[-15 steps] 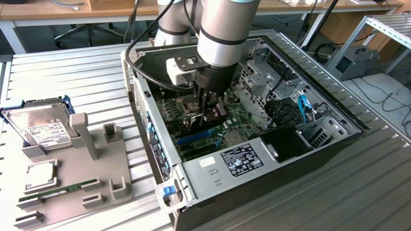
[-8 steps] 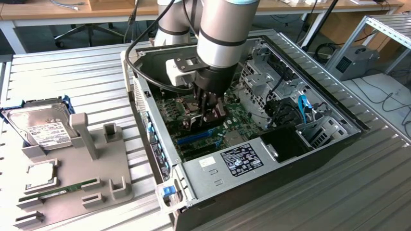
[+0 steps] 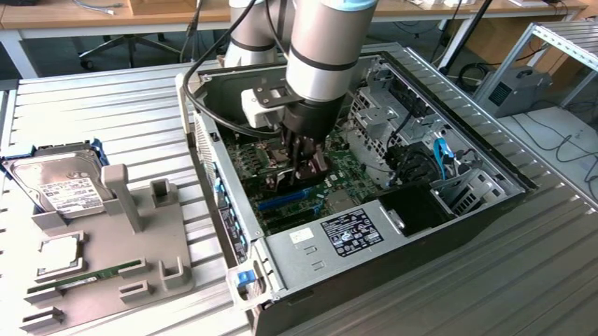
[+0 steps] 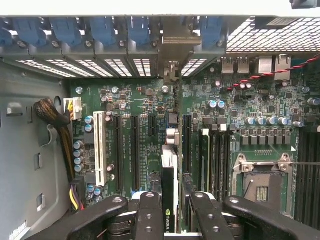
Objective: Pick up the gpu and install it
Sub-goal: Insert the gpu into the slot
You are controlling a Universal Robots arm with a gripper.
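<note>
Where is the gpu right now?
The gpu is edge-on between the hand's fingers, inside the open computer case, above the green motherboard.

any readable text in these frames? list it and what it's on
"NVIDIA": on the edge of the gpu held upright in the gripper over the motherboard.
Power supply label: print too small to read.
Hard drive label: too small to read.
Motherboard markings: too small to read.
</note>
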